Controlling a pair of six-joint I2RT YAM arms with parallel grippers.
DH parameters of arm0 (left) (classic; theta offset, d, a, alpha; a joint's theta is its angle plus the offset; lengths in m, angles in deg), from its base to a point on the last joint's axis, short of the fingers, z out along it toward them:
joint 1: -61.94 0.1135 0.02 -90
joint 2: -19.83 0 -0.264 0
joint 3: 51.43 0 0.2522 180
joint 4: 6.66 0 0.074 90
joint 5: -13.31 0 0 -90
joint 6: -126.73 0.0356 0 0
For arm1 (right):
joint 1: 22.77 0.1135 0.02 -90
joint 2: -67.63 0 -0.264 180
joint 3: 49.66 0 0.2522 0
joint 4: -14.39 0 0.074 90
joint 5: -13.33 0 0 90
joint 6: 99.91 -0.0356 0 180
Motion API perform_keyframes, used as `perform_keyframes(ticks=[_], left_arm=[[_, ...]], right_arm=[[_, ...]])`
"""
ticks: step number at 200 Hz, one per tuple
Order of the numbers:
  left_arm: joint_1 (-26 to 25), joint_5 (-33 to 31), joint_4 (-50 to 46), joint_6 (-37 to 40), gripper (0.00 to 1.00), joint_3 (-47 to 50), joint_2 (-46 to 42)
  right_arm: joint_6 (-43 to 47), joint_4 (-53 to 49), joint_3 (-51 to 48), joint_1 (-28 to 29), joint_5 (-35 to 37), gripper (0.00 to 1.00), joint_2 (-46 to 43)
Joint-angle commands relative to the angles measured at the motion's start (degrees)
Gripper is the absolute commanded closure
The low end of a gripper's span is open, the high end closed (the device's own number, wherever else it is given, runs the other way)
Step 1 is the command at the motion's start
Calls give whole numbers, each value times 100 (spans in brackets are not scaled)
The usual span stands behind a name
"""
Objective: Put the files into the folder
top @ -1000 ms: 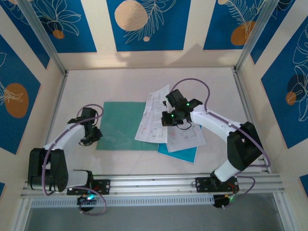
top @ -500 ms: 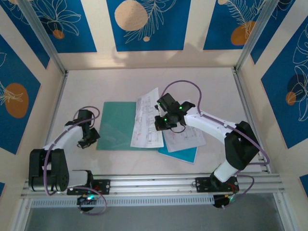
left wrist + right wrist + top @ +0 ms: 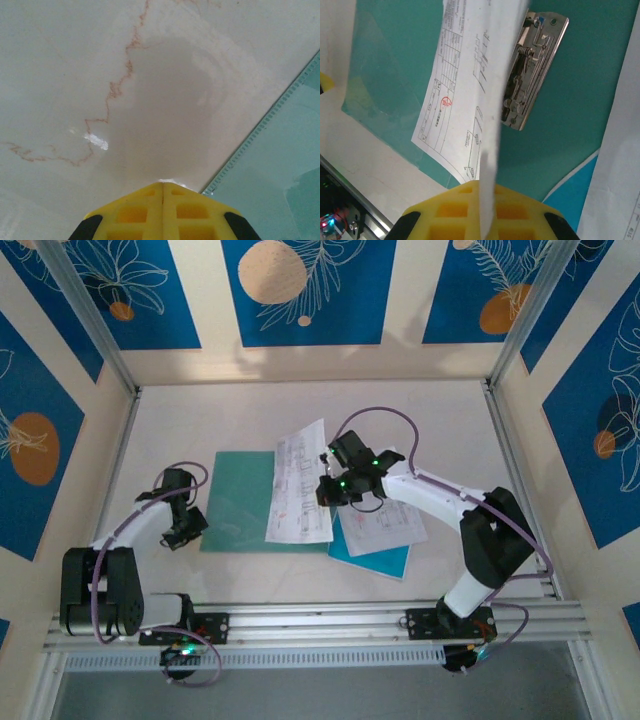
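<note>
A thin teal-green card folder (image 3: pixel 240 502) is seen lying open and flat on the pale marble table (image 3: pixel 440 430), toward nine o'clock of the table's middle, with a small silver metal clip (image 3: pixel 535 70) on its inner face. One white paper sheet (image 3: pixel 298 485), printed with fine black text, diagrams and a small red mark, is pinched by its edge in the right gripper (image 3: pixel 328 490) and held curling over the folder's three o'clock side. More white printed sheets (image 3: pixel 392 525) are seen at four o'clock of the folder, resting on a flat blue card (image 3: pixel 385 562). The left gripper (image 3: pixel 162 197), its yellow fingers pressed together on nothing, is placed just beside the folder's eight o'clock edge. The task is judged barely begun: no sheet is filed yet.
</note>
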Motion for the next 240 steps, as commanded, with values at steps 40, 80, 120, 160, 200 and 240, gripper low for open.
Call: perform_keyframes(ticks=[40, 80, 120, 160, 200, 240], left_arm=[[113, -42, -60, 91, 100, 65, 62], [136, -20, -27, 81, 100, 65, 121], [131, 86, 51, 54, 100, 72, 253], [131, 246, 127, -42, 100, 87, 333], [132, 450, 247, -152, 100, 118, 443], [131, 659, 407, -203, 100, 165, 494]], right_arm=[[64, 615, 54, -139, -955, 100, 583], [20, 1024, 58, -195, -1276, 100, 885], [-22, 1307, 105, -240, -1501, 100, 1209], [-174, 1577, 146, -231, -1618, 100, 1483], [-336, 1777, 250, -171, -1702, 100, 1707], [-416, 1816, 375, -93, -1686, 100, 1855]])
